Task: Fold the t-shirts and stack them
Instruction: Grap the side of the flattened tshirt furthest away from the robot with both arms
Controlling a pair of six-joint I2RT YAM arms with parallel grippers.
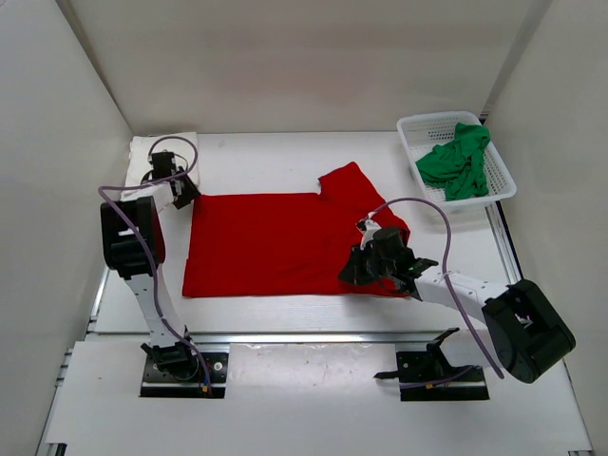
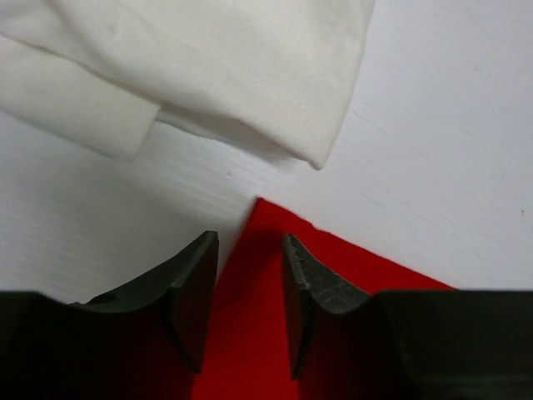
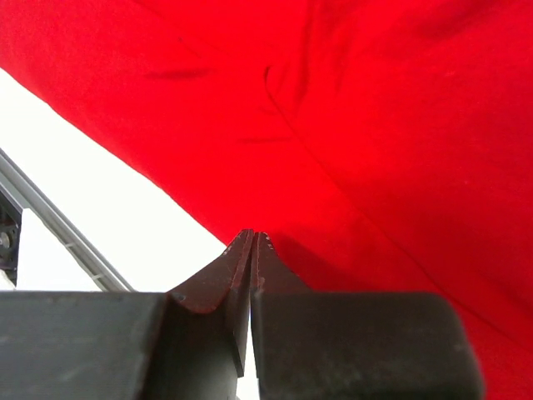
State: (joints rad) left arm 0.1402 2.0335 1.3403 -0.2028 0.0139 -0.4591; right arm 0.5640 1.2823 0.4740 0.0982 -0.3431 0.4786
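High overview — wrist cameras close on red shirt (image 1: 266, 242).

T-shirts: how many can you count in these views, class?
3: red shirt spread mid-table, green shirt in the basket far right, white shirt far left. None seems hidden.

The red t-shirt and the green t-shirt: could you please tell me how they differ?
The red t-shirt lies spread out on the table; the green t-shirt sits crumpled in the basket. The left gripper stands open over a red corner and the right gripper is shut above the red hem; nothing touches the green one. Both are plain bright cloth.
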